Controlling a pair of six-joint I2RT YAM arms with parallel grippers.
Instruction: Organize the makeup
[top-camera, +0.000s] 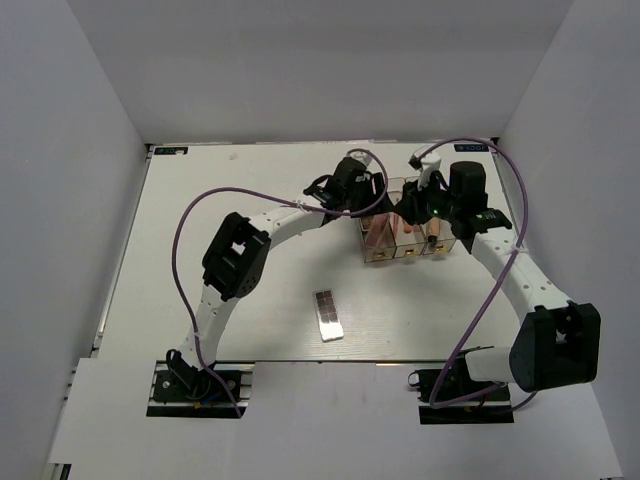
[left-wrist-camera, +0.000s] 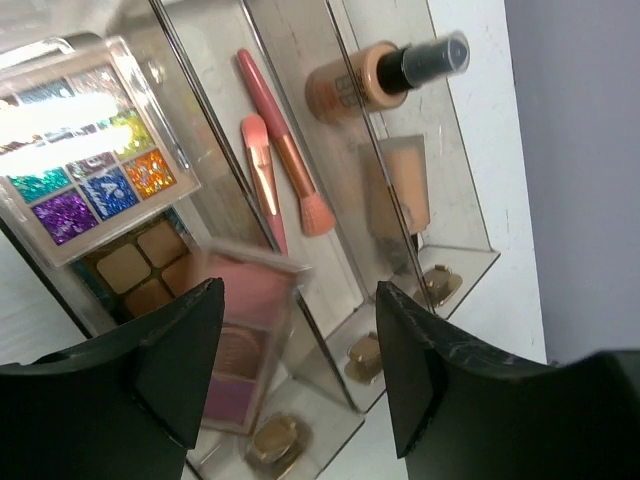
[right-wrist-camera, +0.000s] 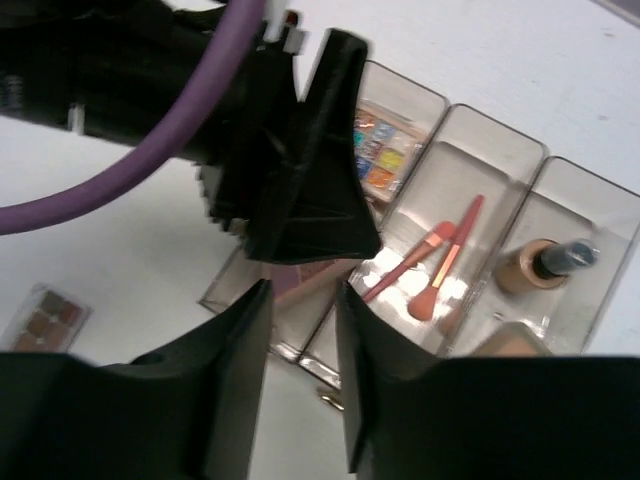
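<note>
A clear three-compartment box (right-wrist-camera: 585, 185) lies on a white tabletop (top-camera: 420, 300), at about 2 o'clock from its centre, holding most of the makeup. In the left wrist view, the first compartment holds a multicoloured glitter palette (left-wrist-camera: 80, 150), a brown palette (left-wrist-camera: 140, 265) and a pink palette (left-wrist-camera: 250, 330), which is blurred. The middle compartment holds two slim pink brushes (left-wrist-camera: 275, 160). The third holds a tan bottle (left-wrist-camera: 370, 80) with a black cap and a tan tube (left-wrist-camera: 400, 200).

The left gripper (left-wrist-camera: 298, 290) hangs over the first compartment, jaws spread wide, gripping nothing. The right gripper (right-wrist-camera: 300, 290) hovers above the box, jaws slightly apart and empty. One dark palette (top-camera: 328, 315) lies alone on the tabletop, at 7 o'clock from the box.
</note>
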